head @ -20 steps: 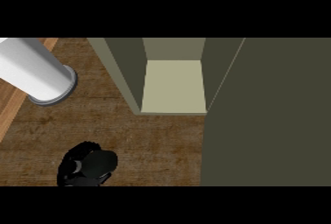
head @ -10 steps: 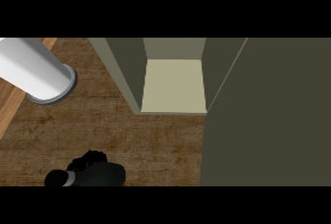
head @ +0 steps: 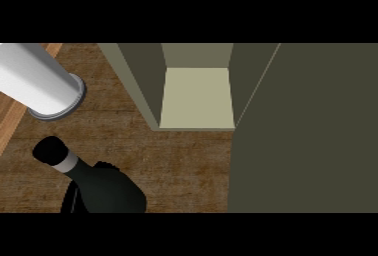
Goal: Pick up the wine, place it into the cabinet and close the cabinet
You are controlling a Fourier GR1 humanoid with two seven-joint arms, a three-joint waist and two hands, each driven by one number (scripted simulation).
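Observation:
The wine bottle [head: 107,187] is dark, with a black cap and a grey band on its neck. It shows at the lower left, leaning with its neck toward the upper left. Black fingers of my left hand [head: 72,198] curl round its body, and the bottle hides most of the hand. The cabinet [head: 198,97] stands open at the top middle, with a pale bare shelf inside. Its dark olive door [head: 306,130] fills the right side of the view. The bottle is left of and nearer than the cabinet opening. My right hand does not show.
A big white cylinder with a grey rim [head: 40,85] stands at the upper left on the wooden counter [head: 184,160]. A lighter wooden edge strip [head: 11,122] runs along the far left.
The bottle and the hand first slid toward the lower edge. Now the bottle looks larger and tilted, and its capped neck has come into sight, pointing to the upper left.

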